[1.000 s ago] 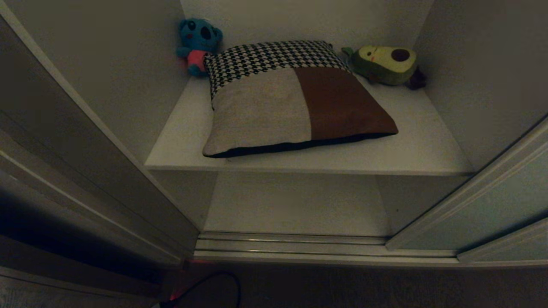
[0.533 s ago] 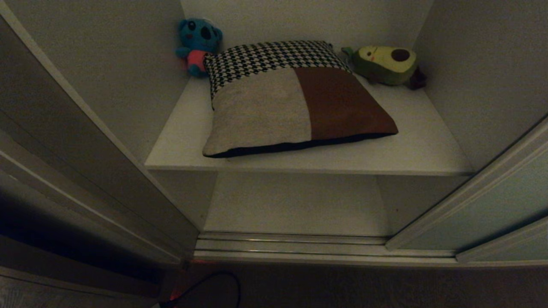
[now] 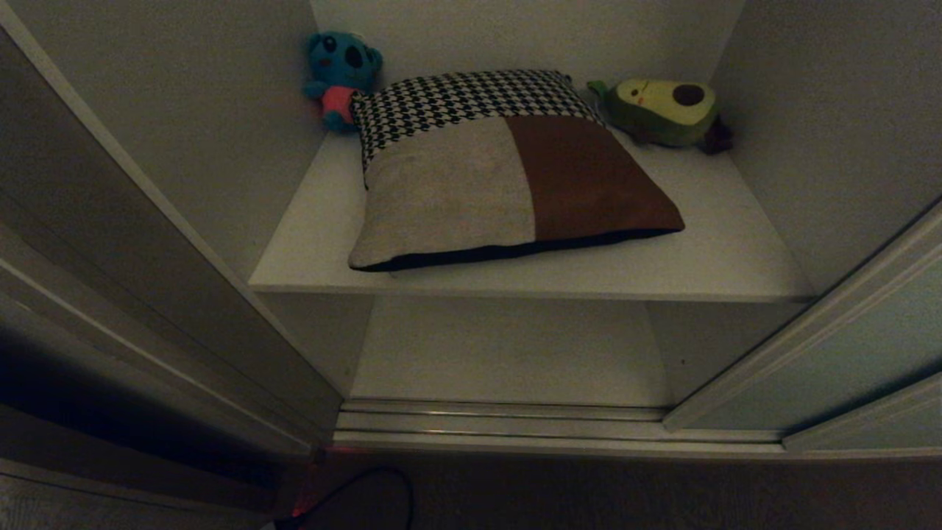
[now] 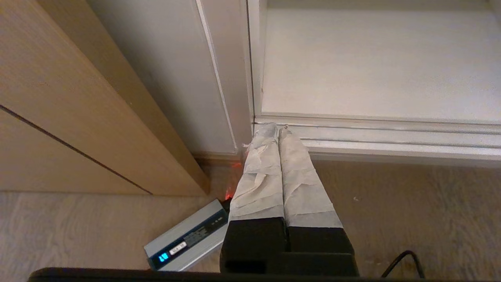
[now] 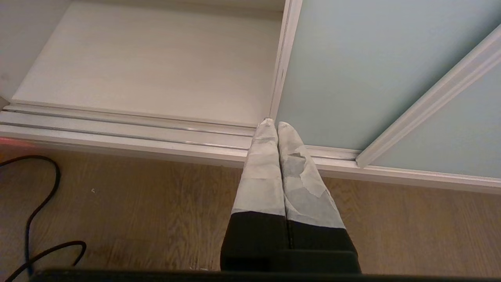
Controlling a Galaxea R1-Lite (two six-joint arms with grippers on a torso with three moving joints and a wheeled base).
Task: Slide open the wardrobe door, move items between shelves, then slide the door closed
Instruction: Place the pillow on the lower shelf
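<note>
- The sliding wardrobe door (image 3: 846, 353) stands pushed to the right, leaving the compartment open for reaching in.
- The cushion (image 3: 500, 173) lies flat mid-way across the upper shelf (image 3: 736, 258), between the blue plush toy (image 3: 340, 77) and avocado plush toy (image 3: 666, 110) in its back corners.
- The lower shelf (image 3: 508, 353) is bare, probably the destination.
- The left gripper (image 4: 278, 131) and right gripper (image 5: 274, 126) hang pinched together, holding nothing, near the floor track (image 5: 117, 129).

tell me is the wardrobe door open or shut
Open: the sliding wardrobe door sits off to the right, exposing the cushion on the shelf.
</note>
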